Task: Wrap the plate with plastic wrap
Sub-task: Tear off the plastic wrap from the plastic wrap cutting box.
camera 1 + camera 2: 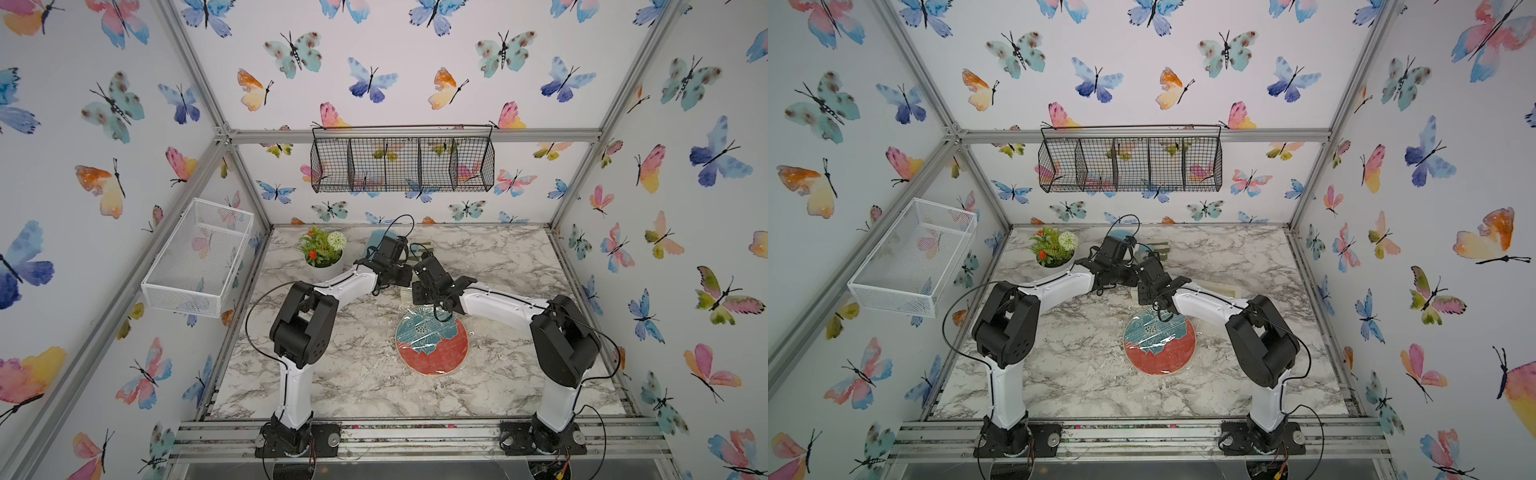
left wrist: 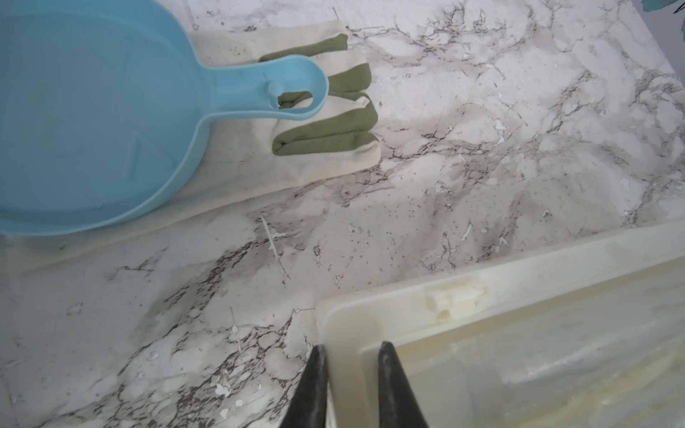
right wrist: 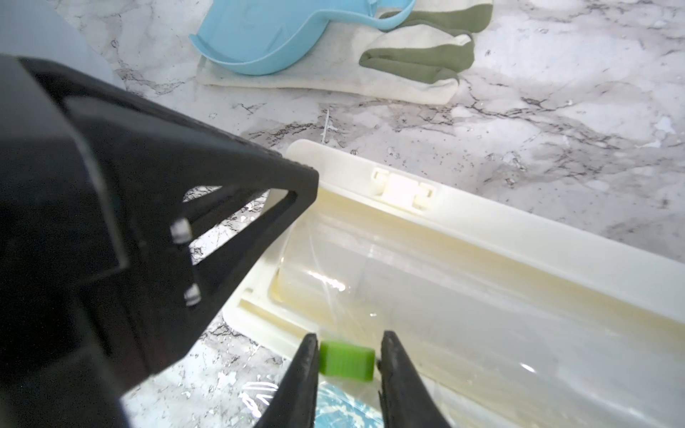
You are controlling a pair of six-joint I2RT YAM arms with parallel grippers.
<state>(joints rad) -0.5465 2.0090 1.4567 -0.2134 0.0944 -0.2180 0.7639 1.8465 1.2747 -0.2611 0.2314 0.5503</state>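
Note:
The coral-red plate with its teal flower lies on the marble table, and glossy plastic wrap is stretched over it. Behind the plate lies the cream dispenser box, with film running out of it. My left gripper is shut on the box's end wall, one finger outside and one inside. My right gripper is shut on the box's small green tab. In both top views the two wrists hide most of the box.
A light blue paddle-shaped dish rests on a cream and green cloth behind the box. A potted plant stands at the back left. A white mesh basket and a black wire basket hang on the walls.

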